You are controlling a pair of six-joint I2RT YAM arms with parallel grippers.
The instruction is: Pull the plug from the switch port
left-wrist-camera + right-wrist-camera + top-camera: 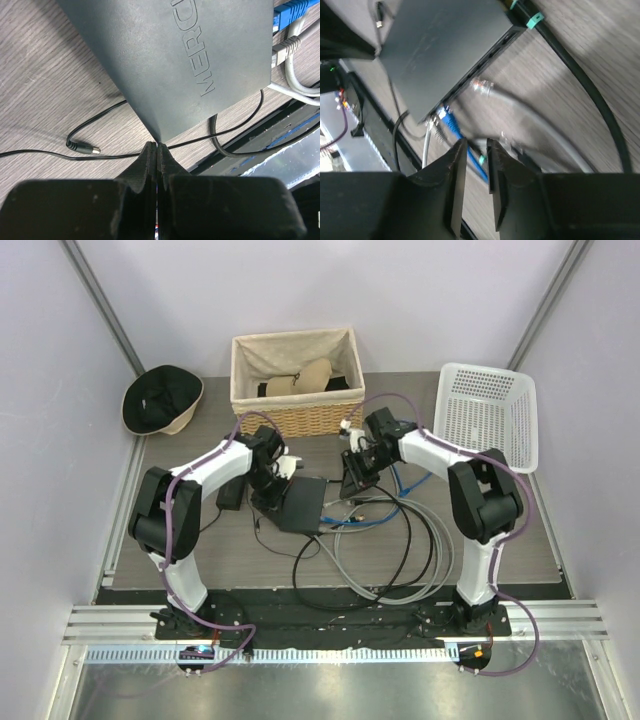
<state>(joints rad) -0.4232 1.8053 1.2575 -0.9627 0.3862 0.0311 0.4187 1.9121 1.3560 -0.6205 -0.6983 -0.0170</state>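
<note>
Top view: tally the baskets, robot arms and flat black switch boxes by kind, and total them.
Baskets: 2 (wicker basket, white basket)
Robot arms: 2 (left arm, right arm)
Switch box: 1
Total: 5

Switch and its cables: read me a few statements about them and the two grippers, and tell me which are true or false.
1. The left gripper is shut at a corner of the switch. True.
2. A blue cable is plugged into the switch's edge. True.
3. The right gripper clamps the blue cable. False: its jaws stand apart, holding nothing.
4. The white basket stands at the table's left. False: it stands at the right; a hat lies left.
</note>
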